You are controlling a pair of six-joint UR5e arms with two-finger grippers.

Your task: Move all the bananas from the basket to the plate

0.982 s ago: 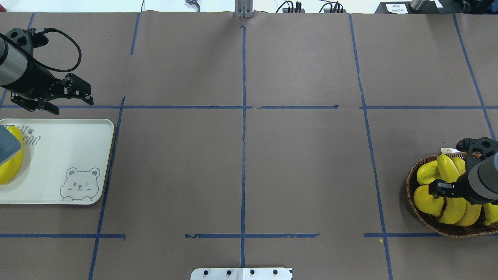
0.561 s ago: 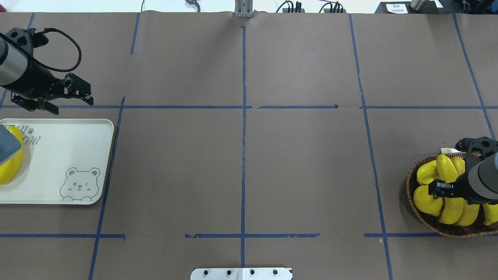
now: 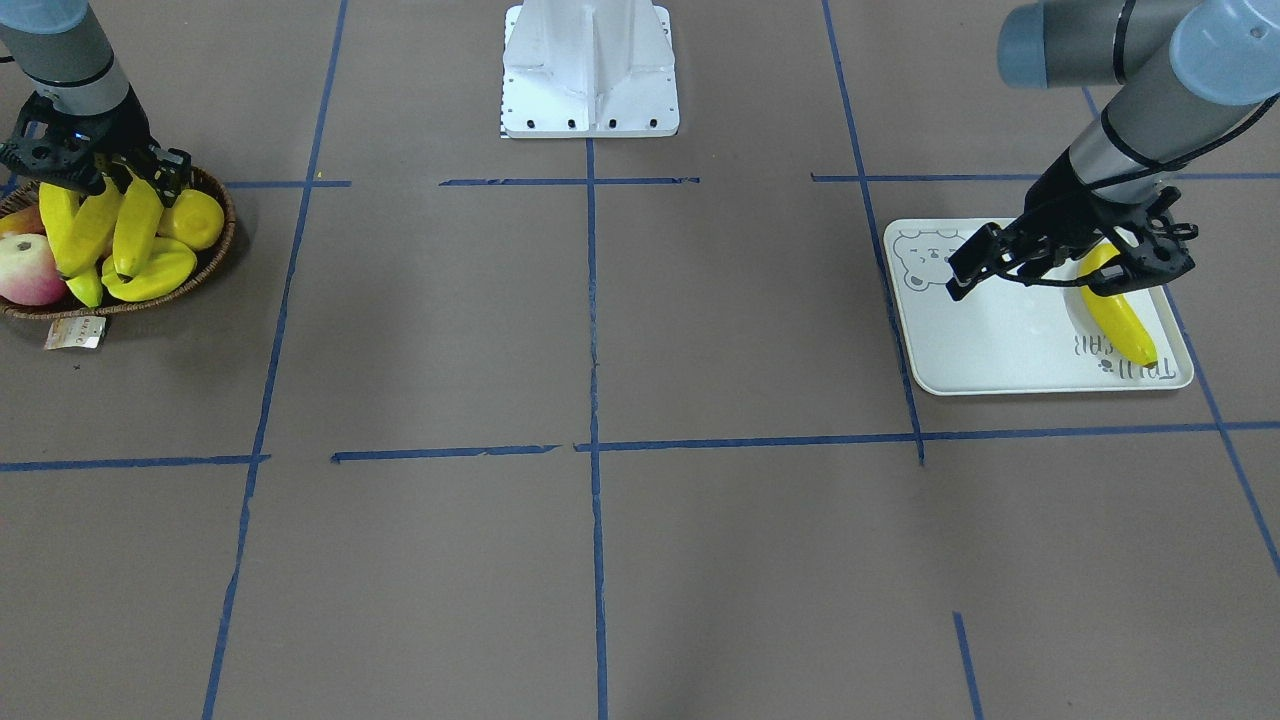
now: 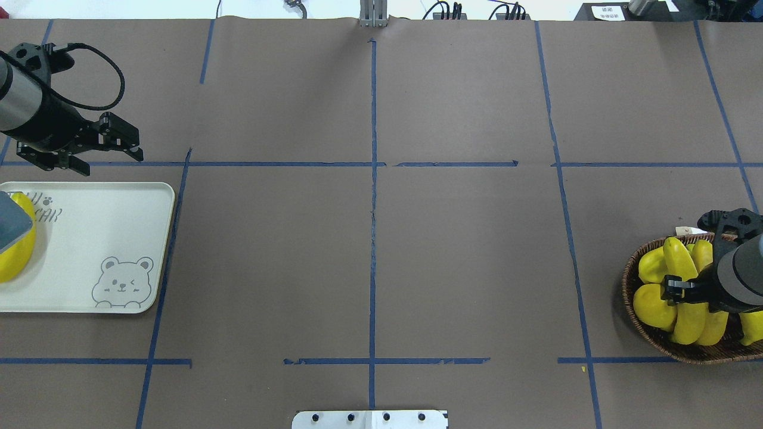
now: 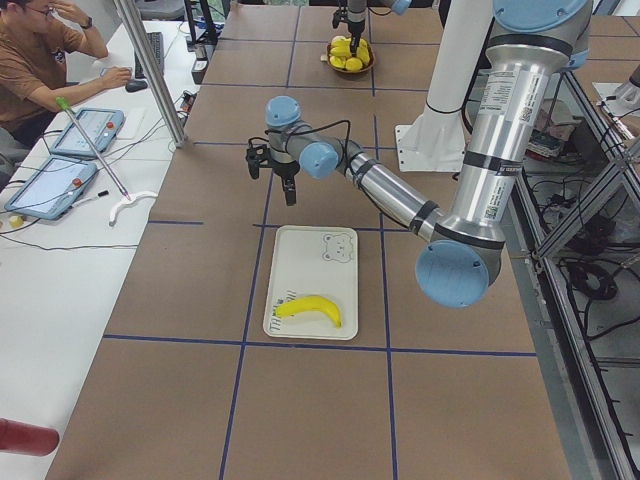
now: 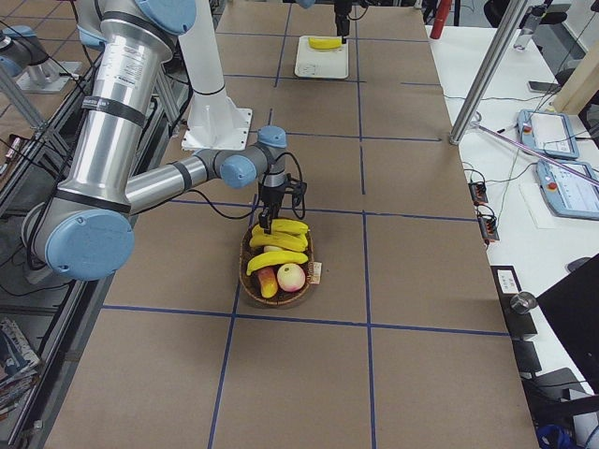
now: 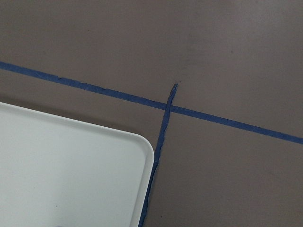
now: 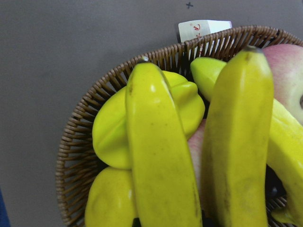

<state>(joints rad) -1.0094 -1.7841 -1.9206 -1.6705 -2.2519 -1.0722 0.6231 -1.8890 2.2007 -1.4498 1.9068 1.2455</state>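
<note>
- Right gripper (image 4: 679, 290) is down in the shallow brown woven wicker basket (image 4: 650, 333), clamped on a long curved yellow banana (image 4: 688, 322)
- Left gripper (image 4: 113, 165) hovers, jaws apart, beyond the far edge of the pale mint-white rectangular bear-print plate (image 4: 119, 238), where another yellow banana (image 3: 1120, 315) lies

The basket (image 4: 656, 341) was placed at the right end of the table (image 4: 465, 250), with bananas (image 4: 675, 262) piled in it beside an apple (image 3: 30, 272). The plate (image 4: 107, 226) was set far left, one banana (image 3: 1120, 315) laid on it.
</note>
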